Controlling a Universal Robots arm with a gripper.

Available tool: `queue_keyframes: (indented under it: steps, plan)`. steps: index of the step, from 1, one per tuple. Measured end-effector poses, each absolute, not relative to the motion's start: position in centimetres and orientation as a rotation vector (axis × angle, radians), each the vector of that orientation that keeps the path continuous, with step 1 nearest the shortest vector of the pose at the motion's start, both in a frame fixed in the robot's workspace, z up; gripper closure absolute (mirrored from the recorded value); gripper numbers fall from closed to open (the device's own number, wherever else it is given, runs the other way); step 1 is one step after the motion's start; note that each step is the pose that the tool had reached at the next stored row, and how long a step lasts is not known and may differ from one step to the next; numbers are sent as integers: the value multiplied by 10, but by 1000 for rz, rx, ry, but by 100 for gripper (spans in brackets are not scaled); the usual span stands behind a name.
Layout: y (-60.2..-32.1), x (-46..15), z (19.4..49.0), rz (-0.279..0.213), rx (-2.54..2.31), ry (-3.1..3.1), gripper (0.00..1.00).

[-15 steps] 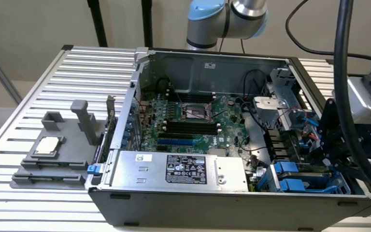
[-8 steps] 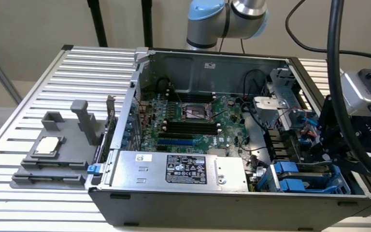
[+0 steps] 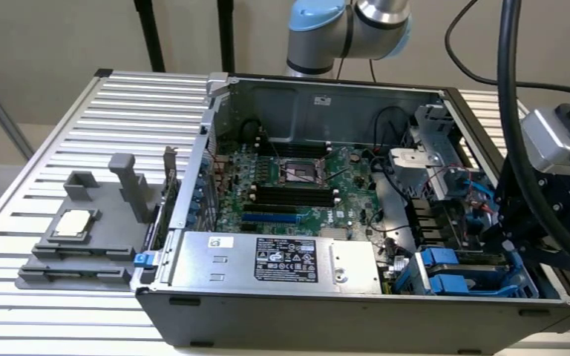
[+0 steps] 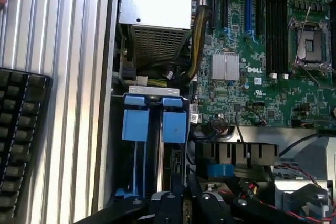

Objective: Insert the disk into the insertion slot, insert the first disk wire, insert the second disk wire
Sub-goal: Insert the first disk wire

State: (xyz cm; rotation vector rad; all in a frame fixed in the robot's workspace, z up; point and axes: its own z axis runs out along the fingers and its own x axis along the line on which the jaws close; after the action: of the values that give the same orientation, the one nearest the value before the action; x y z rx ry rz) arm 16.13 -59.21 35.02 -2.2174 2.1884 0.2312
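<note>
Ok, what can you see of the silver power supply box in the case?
The power supply box is a silver sheet-metal box lying flat in the case, along the wall nearest the exterior camera, beside the motherboard. Its top carries a black-and-white label and a small white sticker. In the wrist view one end is perforated mesh, with a sleeved cable bundle beside it.

Silver arm (image 3: 382, 18), pale-blue joint cap (image 3: 315, 26), black cables (image 3: 508, 111), black fingers (image 4: 123, 209).

Ribbed metal table (image 3: 57, 126) before a beige wall (image 3: 57, 30).
</note>
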Motion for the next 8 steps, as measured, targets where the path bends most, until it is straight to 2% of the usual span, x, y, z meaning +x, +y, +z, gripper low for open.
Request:
queue_keyframes:
  steps: [4, 8]
  plan:
    - [-592, 161, 350, 205, -2231, 2221, 84]
    - [-592, 161, 349, 226, -2225, 2256, 84]
